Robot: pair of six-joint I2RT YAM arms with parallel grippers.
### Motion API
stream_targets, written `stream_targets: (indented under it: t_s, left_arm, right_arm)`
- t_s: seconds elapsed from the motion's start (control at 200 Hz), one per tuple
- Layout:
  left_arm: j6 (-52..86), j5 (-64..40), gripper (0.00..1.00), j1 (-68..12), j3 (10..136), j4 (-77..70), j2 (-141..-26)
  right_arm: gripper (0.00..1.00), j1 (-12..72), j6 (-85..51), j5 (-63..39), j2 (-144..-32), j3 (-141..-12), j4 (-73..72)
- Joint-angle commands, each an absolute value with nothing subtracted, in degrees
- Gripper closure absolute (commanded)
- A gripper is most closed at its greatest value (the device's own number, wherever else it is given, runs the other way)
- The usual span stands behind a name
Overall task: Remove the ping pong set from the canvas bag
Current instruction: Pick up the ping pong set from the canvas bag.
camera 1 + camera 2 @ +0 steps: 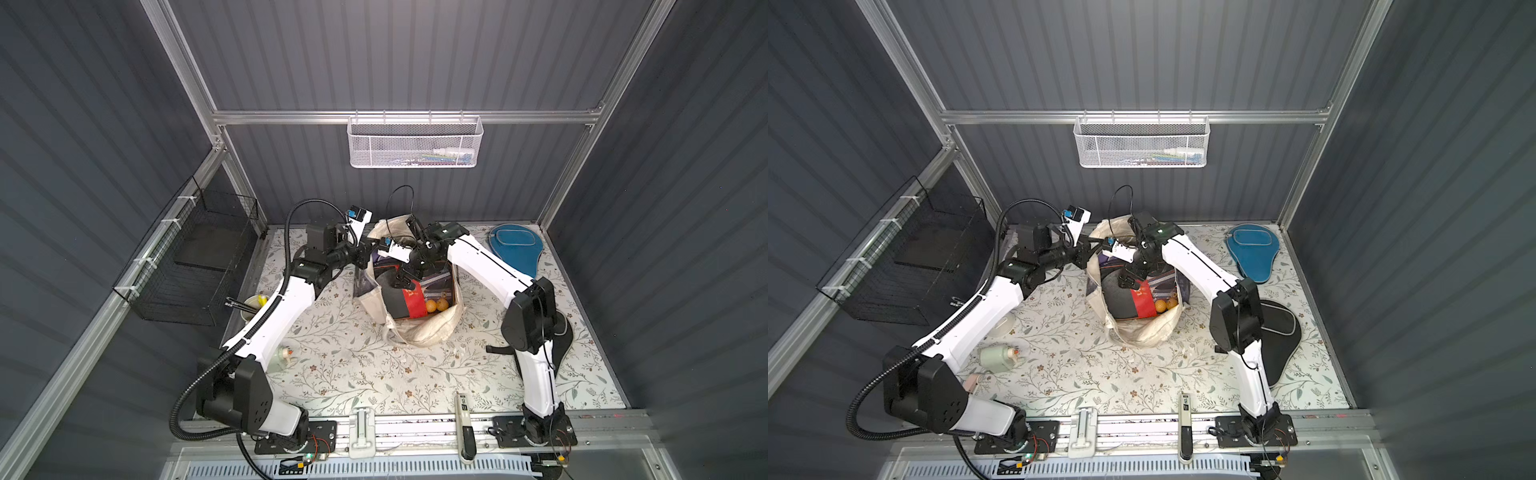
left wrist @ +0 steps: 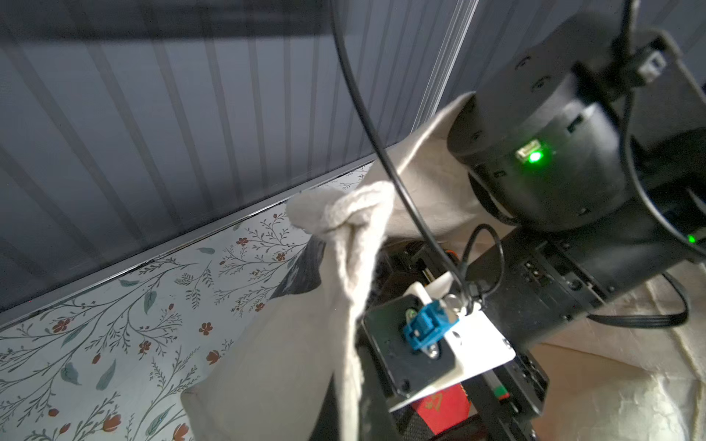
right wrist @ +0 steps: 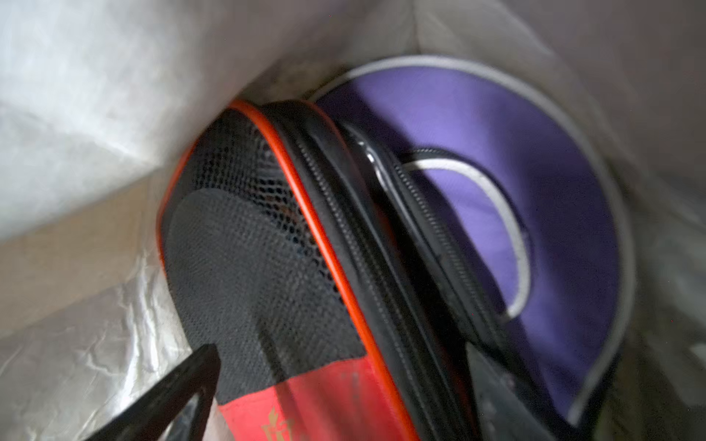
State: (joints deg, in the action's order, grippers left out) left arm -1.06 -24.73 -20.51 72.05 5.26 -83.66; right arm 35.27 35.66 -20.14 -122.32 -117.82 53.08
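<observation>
Inside the canvas bag (image 1: 419,332), right gripper (image 3: 340,382) gapes over red-and-black case (image 3: 267,267) beside purple cover (image 3: 535,152); left gripper (image 1: 365,252) clamps its edge.

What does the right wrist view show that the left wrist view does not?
Only the right wrist view: the purple cover with pale piping, and the black mesh on the red-and-black case. Only the left wrist view: the loop handle, the floral table cover and the right arm's wrist with a green light. Both: the cream canvas bag and red of the case.
</observation>
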Motion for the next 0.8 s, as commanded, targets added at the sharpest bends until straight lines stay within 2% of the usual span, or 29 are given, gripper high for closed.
stream_targets:
  t_s: [0.0,0.27,0.445,0.58,0.745,0.795]
  left_arm:
    - [-2.72,-31.82,1.00,-22.06,71.65,3.25,-82.54]
    - [-3.70,-30.27,1.00,-22.06,71.97,3.92,-82.79]
    - [-3.70,-29.13,1.00,-22.06,71.76,4.13,-82.38]
    - [-3.66,-28.08,1.00,-22.05,71.74,5.17,-81.63]
    - [-4.61,-22.95,1.00,-22.02,72.85,9.85,-79.67]
    - [-4.92,-20.60,1.00,-22.06,73.51,11.60,-79.07]
  right_arm:
    - [0.02,36.40,37.00,-25.10,-123.65,-118.93,60.04]
    - [0.15,36.63,33.29,-26.89,-117.66,-112.82,63.92]
    - [0.41,36.55,32.43,-28.91,-115.36,-108.38,62.62]
    - [0.79,36.56,31.50,-28.83,-117.69,-109.34,62.96]
    - [1.00,36.52,31.59,-26.98,-117.79,-111.09,63.89]
    - [1.00,36.50,31.99,-26.26,-116.80,-110.94,63.88]
